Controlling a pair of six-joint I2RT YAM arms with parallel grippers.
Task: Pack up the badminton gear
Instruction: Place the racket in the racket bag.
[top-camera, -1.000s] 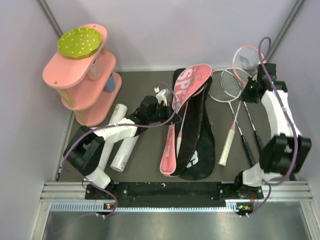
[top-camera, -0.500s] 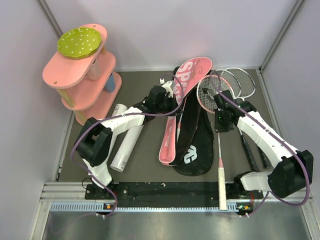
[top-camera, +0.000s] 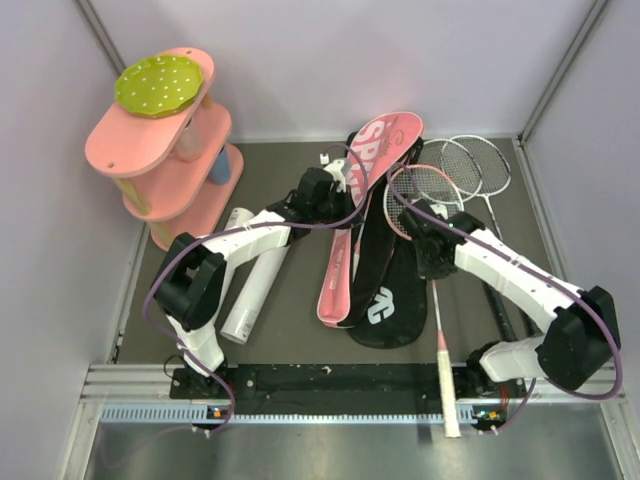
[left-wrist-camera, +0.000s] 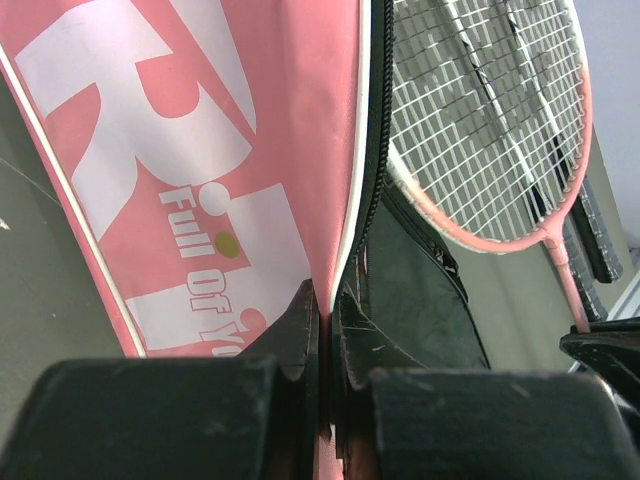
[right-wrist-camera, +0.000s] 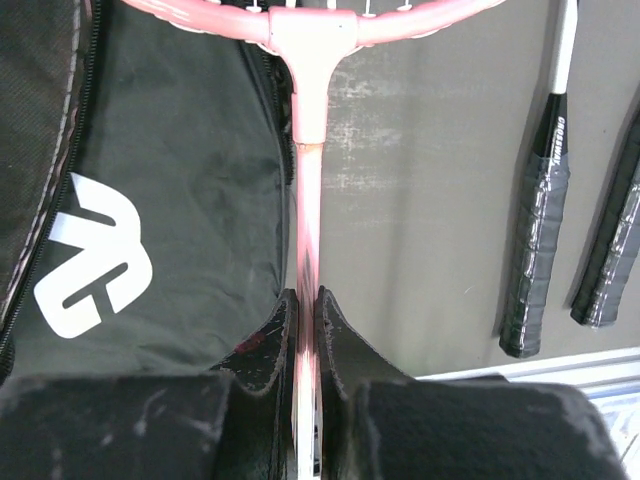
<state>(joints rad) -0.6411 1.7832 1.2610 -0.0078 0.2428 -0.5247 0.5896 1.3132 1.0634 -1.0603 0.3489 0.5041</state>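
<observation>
The racket-shaped bag lies mid-table, its pink "SPORT" flap (top-camera: 385, 150) raised off the black half (top-camera: 385, 300). My left gripper (top-camera: 346, 186) is shut on the flap's zipper edge (left-wrist-camera: 345, 230); its fingers (left-wrist-camera: 300, 320) pinch the pink fabric. My right gripper (top-camera: 430, 240) is shut on the thin shaft (right-wrist-camera: 308, 200) of a pink racket. That racket's head (top-camera: 420, 200) hovers by the bag's opening, and its white handle (top-camera: 448, 400) reaches over the near rail. Two more rackets (top-camera: 470, 165) lie at the back right. Two white tubes (top-camera: 250, 285) lie to the left.
A pink tiered shelf (top-camera: 160, 170) with a green dotted disc (top-camera: 160, 85) stands at the back left. The two lying rackets' black handles (right-wrist-camera: 535, 230) rest on the mat right of my right gripper. Walls close in the table on the left, back and right.
My right arm has carried the pink racket left from the back right corner until its head is beside the bag's opening. My left gripper has stayed shut on the flap's edge and kept it raised.
</observation>
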